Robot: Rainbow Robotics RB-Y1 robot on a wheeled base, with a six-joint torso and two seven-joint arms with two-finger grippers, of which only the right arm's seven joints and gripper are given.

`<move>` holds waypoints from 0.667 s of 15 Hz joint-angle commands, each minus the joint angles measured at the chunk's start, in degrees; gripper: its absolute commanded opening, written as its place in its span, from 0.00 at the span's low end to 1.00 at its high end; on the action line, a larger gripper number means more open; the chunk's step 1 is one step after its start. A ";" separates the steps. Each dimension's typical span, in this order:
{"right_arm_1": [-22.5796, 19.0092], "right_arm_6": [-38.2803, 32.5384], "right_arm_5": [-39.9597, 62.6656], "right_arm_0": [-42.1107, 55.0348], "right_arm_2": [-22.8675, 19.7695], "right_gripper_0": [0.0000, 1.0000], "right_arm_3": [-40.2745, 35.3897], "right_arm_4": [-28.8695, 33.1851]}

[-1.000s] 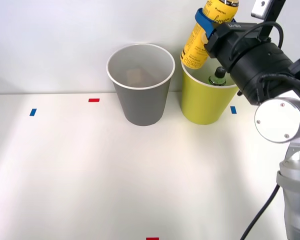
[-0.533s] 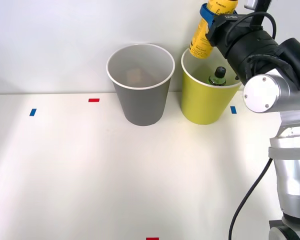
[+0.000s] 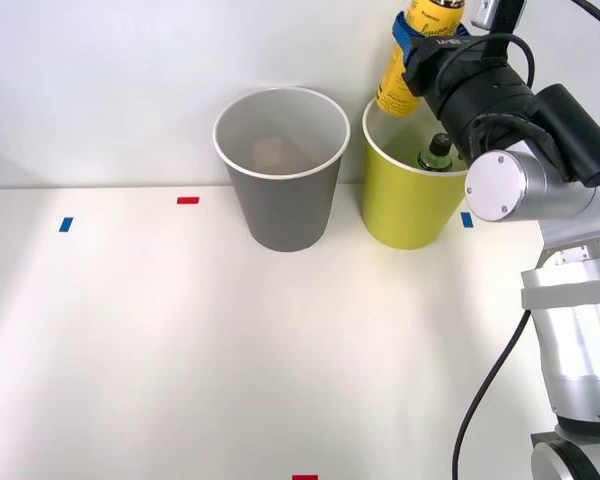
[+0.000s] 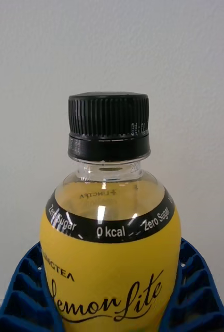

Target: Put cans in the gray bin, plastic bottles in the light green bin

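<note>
1. We note the right gripper [image 3: 412, 40] raised above the back rim of the light green bin [image 3: 410, 205], its blue ribbed fingers [image 4: 24, 290] pinched on either side of the yellow-orange bottle [image 3: 400, 80].
2. In the front view we see the bottle held tilted, its lower end hanging over the bin's far rim, its upper part running off the top of the picture.
3. In the wrist view we read the bottle's [image 4: 110, 254] label: "Zero Sugar", "0 kcal", "Lemon Lite". Its black ribbed cap [image 4: 108, 124] is screwed on; the clear neck sits below it.
4. We see the green bottle [image 3: 437, 153] already inside the light green bin, black cap uppermost, near the bin's right wall.
5. The gray bin [image 3: 280, 200] stands just left of the light green bin, not touching; something pale lies at its bottom, which we cannot identify.
6. Both bins stand on the white table [image 3: 180, 340], near the back wall.
7. Red [image 3: 188, 200] and blue [image 3: 66, 224] tape marks lie on the table.
</note>
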 commanded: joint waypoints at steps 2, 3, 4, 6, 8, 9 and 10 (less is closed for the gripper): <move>-0.94 0.23 0.04 0.04 1.22 1.00 -0.08 0.27; -1.47 0.32 0.04 0.13 1.66 1.00 -0.08 0.27; -2.17 0.32 0.04 0.31 2.10 1.00 -0.08 0.27; -3.14 0.23 -2.94 2.24 3.59 1.00 -0.17 0.00; -4.28 0.32 -14.99 7.86 7.37 1.00 -0.25 -3.25; -4.72 0.32 -21.49 11.12 9.57 1.00 -0.25 -3.60; -4.81 0.15 -25.18 13.58 10.98 1.00 -0.78 -3.60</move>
